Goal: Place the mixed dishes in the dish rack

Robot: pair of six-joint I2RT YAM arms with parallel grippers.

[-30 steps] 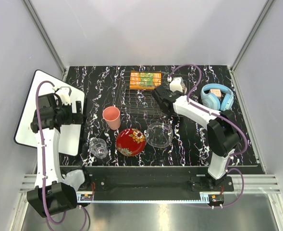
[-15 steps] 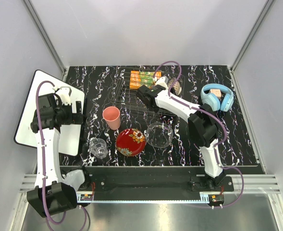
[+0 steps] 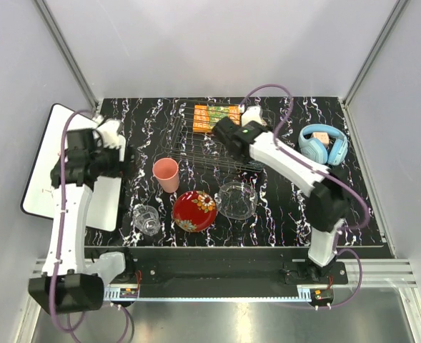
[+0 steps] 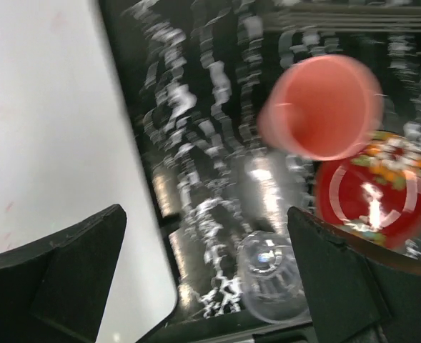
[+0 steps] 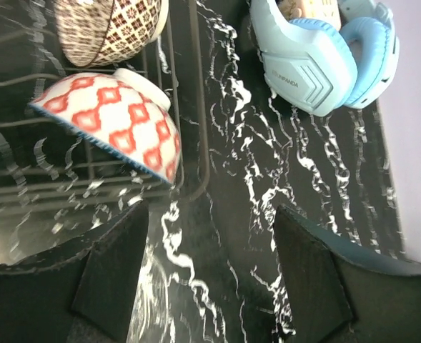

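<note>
In the right wrist view the red-and-white patterned bowl [image 5: 114, 121] leans tilted in the dish rack [image 5: 196, 107], beside the small beige patterned bowl [image 5: 110, 28]. My right gripper [image 5: 210, 279] is open and empty, raised by the rack's [image 3: 196, 146] right side [image 3: 226, 133]. The pink cup [image 3: 166, 174], small clear glass cup [image 3: 146, 219], red floral bowl [image 3: 194, 210] and clear bowl [image 3: 237, 199] stand on the table in front of the rack. My left gripper [image 3: 119, 164] is open, left of the pink cup [image 4: 321, 107], with the glass cup [image 4: 271, 282] on the table below it.
A white board [image 3: 38, 179] lies at the left edge under my left arm. An orange-green box [image 3: 216, 118] sits in the back of the rack. Light-blue headphones [image 3: 323, 143] lie right of the rack. White walls close in the black marbled table [image 3: 289, 214].
My right gripper went from shut to open and swung over the rack, ending higher. My left arm shifted back and to the right, toward the pink cup.
</note>
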